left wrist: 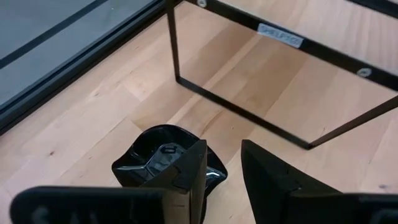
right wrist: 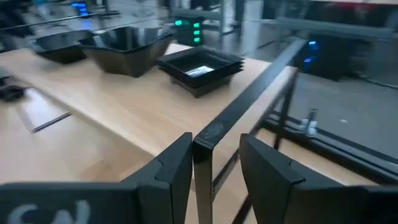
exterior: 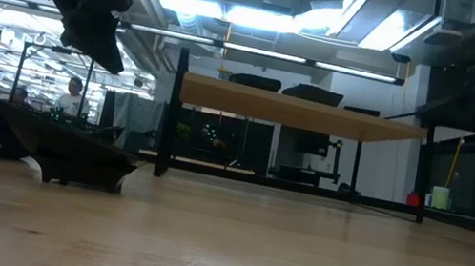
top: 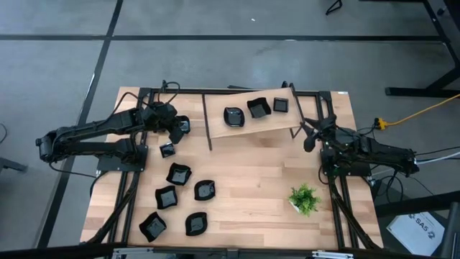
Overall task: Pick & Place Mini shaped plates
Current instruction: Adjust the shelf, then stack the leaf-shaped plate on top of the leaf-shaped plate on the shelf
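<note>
Black glossy mini shaped plates (top: 179,173) lie scattered at the lower left of the high view's wooden surface (top: 251,187), and three more sit on a raised wooden shelf (top: 248,119) at upper centre. Left gripper (top: 172,130), at the upper left, hovers with its jaws parted and gripping nothing, one finger over the rim of a wavy-edged plate (left wrist: 158,155) in its wrist view. Right gripper (top: 310,137), at the right beside the shelf's end, has its jaws apart astride the shelf's black frame bar (right wrist: 249,93). A green potted plant (top: 304,198) stands lower right.
</note>
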